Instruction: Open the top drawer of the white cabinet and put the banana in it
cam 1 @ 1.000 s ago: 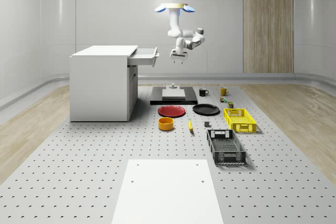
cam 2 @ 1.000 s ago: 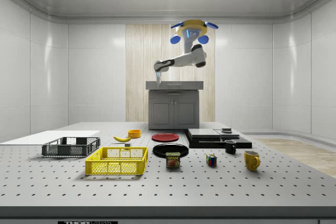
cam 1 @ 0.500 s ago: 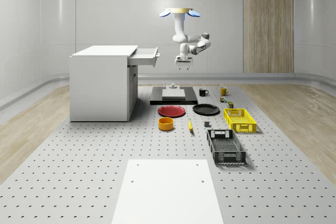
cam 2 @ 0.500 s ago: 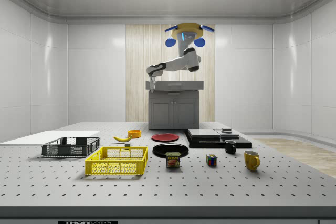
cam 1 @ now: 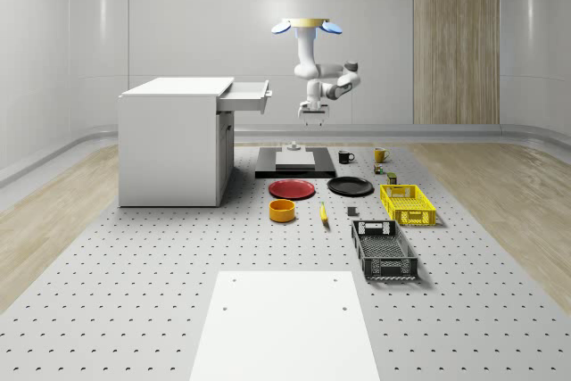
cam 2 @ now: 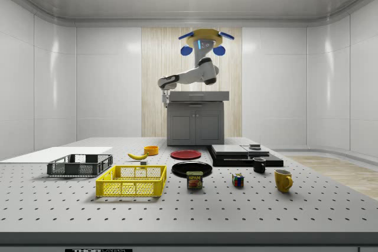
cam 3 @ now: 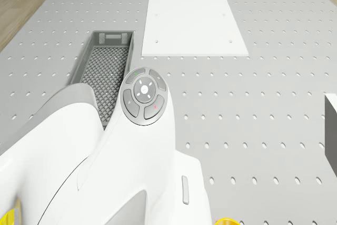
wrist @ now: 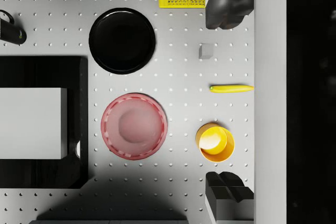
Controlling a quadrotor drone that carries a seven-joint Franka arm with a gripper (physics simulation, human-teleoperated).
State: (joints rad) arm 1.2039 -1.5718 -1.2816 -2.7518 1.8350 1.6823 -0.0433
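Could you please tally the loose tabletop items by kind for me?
Plates: 2, red plate, black plate
Crates: 2, yellow crate, black crate
Mugs: 2, black mug, yellow mug
Banana: 1
Orange bowl: 1
Rubik's cube: 1
Spam can: 1
Grey block: 1
Total: 11

Hovering high to the right of the white cabinet (cam 1: 171, 142): drone (cam 1: 308, 26), arm bent downward, gripper (cam 1: 312, 116) hanging well clear of the open top drawer (cam 1: 246, 95). Lying on the perforated table (cam 1: 134, 292), right of the cabinet: red plate (cam 1: 292, 189), orange bowl (cam 1: 282, 211), banana (cam 1: 323, 213), black plate (cam 1: 350, 186), yellow crate (cam 1: 407, 203), black crate (cam 1: 384, 250).
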